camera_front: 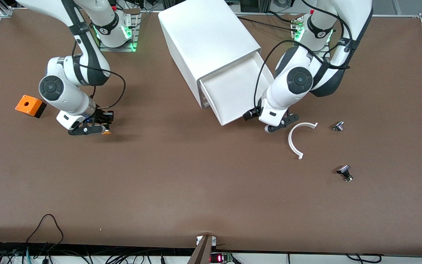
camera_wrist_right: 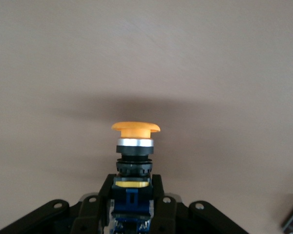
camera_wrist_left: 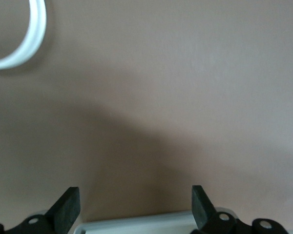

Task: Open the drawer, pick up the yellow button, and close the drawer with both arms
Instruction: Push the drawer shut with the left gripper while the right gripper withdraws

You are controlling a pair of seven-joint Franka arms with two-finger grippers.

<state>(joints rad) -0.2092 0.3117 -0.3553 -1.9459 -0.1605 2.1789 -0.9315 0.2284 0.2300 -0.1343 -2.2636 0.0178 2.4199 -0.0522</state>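
Note:
The white cabinet (camera_front: 207, 36) stands at the back middle of the table. Its top drawer (camera_front: 233, 91) is pulled out and its tray shows nothing inside. My left gripper (camera_front: 275, 124) is at the drawer's front corner toward the left arm's end. In the left wrist view it (camera_wrist_left: 135, 204) is open, with the drawer's white rim (camera_wrist_left: 146, 222) between the fingers (camera_wrist_left: 68, 207). My right gripper (camera_front: 99, 126) is low over the bare table, away from the cabinet toward the right arm's end. It (camera_wrist_right: 132, 183) is shut on the button (camera_wrist_right: 136, 146), whose orange-yellow cap (camera_front: 106, 132) points outward.
An orange box with a hole (camera_front: 30, 105) sits beside the right arm. A white curved part (camera_front: 300, 139) lies beside the left gripper and shows in the left wrist view (camera_wrist_left: 29, 39). A small metal part (camera_front: 338, 126) and a black part (camera_front: 345, 173) lie toward the left arm's end.

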